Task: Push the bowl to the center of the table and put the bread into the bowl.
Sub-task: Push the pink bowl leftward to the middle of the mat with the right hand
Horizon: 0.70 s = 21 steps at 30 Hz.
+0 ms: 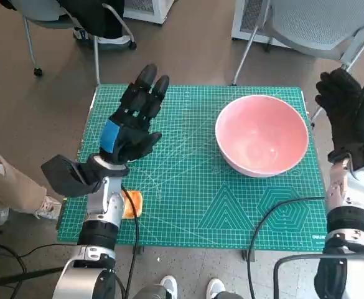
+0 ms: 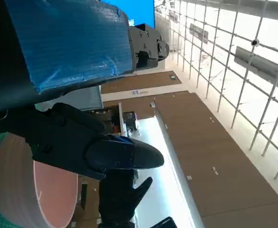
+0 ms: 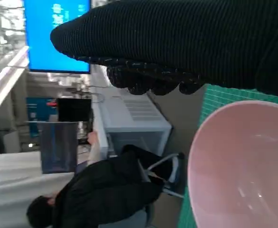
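Observation:
A pink bowl (image 1: 262, 135) stands empty on the right half of the green cutting mat (image 1: 188, 187). Its rim also shows in the left wrist view (image 2: 24, 190) and the right wrist view (image 3: 243, 166). A piece of orange-brown bread (image 1: 132, 204) lies near the mat's front left edge, partly hidden by my left forearm. My left hand (image 1: 134, 121) hovers over the mat's left part, fingers stretched out, holding nothing. My right hand (image 1: 348, 115) is raised beside the bowl's right side, off the mat's edge, fingers apart and empty.
A grey chair (image 1: 318, 25) stands behind the table at the right, another chair (image 1: 76, 18) at the back left. A person's leg and shoe (image 1: 20, 196) are at the left. A black cable (image 1: 275, 215) crosses the mat's front right. A person in black (image 3: 110, 190) sits nearby.

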Available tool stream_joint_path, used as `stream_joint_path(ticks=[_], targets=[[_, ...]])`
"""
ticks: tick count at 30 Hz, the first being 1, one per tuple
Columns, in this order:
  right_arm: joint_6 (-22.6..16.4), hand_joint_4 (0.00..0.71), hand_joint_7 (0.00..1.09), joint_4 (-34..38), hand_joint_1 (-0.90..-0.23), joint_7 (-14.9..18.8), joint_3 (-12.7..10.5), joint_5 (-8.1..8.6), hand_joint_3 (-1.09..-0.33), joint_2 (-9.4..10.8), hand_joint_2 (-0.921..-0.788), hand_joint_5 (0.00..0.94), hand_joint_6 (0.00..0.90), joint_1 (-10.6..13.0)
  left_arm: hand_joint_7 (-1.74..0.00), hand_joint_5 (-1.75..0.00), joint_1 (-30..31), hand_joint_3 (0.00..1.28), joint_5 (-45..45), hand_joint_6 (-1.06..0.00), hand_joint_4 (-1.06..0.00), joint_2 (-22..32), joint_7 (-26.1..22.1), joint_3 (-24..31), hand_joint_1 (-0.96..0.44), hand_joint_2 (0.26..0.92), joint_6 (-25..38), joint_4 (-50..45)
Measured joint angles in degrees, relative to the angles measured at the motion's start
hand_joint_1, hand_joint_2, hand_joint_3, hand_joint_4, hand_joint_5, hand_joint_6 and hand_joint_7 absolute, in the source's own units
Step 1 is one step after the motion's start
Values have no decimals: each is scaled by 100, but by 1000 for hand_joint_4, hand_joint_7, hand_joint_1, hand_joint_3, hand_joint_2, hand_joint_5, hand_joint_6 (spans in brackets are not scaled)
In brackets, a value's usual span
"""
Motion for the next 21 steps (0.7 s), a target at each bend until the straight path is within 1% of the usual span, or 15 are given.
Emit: stream_joint_path(ticks=[12,21], targets=[[204,172,184,66,-578,0,-89,1,-885,-3,-921,0,198,117,-11,-1,9,215,0,-181,-7,14,0,53,-568,921,1,-3],[327,171,163,91,-590,-13,-173,5,-869,15,-921,0,207,137,-10,-1,52,215,1,-183,-8,41,12,59,-569,921,1,-12]])
